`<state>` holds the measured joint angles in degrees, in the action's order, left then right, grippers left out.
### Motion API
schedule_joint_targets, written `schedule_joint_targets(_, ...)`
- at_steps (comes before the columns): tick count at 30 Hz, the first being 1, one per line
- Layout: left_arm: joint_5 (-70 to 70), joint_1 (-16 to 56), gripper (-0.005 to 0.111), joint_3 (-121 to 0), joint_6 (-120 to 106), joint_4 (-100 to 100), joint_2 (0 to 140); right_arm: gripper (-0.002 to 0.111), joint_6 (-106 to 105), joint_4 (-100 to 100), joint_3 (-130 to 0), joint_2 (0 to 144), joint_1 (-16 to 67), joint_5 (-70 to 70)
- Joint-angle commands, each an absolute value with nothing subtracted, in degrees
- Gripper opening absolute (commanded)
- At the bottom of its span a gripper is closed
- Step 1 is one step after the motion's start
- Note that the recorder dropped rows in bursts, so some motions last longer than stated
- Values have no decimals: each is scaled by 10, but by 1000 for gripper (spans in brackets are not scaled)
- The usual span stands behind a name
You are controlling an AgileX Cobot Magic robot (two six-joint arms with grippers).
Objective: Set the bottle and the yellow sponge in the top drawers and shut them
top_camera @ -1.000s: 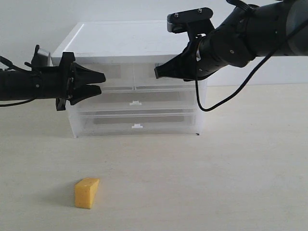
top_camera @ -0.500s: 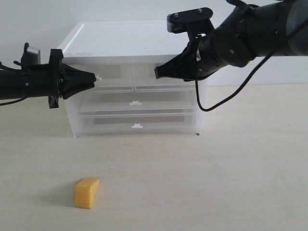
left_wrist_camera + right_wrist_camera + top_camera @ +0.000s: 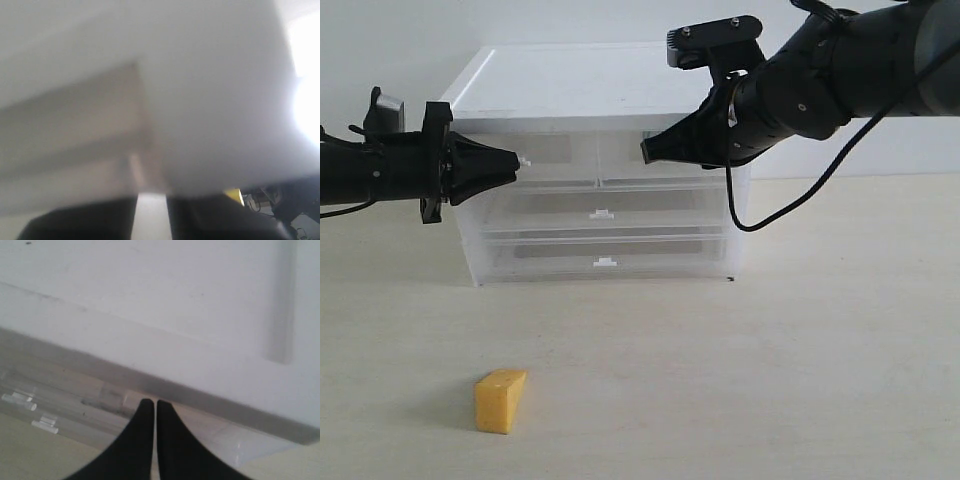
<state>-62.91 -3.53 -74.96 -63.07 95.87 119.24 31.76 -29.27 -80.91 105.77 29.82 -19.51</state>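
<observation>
The yellow sponge [image 3: 501,400] lies on the table in front of the chest [image 3: 590,80]; a sliver of it [image 3: 234,196] shows in the left wrist view. My left gripper [image 3: 516,160] [image 3: 151,200] is shut on the small white tab handle [image 3: 524,160] of the left top drawer [image 3: 552,152]. At the front of the right top drawer [image 3: 620,160], my right gripper [image 3: 645,152] [image 3: 155,402] is shut with nothing between its fingers. The bottle is out of view.
Two full-width drawers [image 3: 603,213] [image 3: 605,262] sit shut below the top pair. The chest stands against the back wall. Bare table surrounds the sponge.
The left gripper's jaws were wide apart a second ago; they have shut on the left top drawer's handle and the arm has drawn slightly left. The right arm has not moved.
</observation>
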Motion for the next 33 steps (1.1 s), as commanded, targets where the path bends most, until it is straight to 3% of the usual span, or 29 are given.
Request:
schedule_joint_targets(1, -598, -40, 18, -764, -638, 999, 1196, 0, 313, -308, -812, 1058, 292, -170)
schedule_joint_targets(8, -598, -39, 15, -767, -638, 999, 1196, 0, 313, -308, -812, 1058, 292, -170)
schedule_joint_targets(12, -597, -39, 4, -767, -629, 999, 1196, 0, 313, -308, -812, 1058, 292, -170)
schedule_joint_targets(33, -665, -39, 4, -757, -629, 999, 1193, 0, 313, -308, -812, 1058, 292, -166)
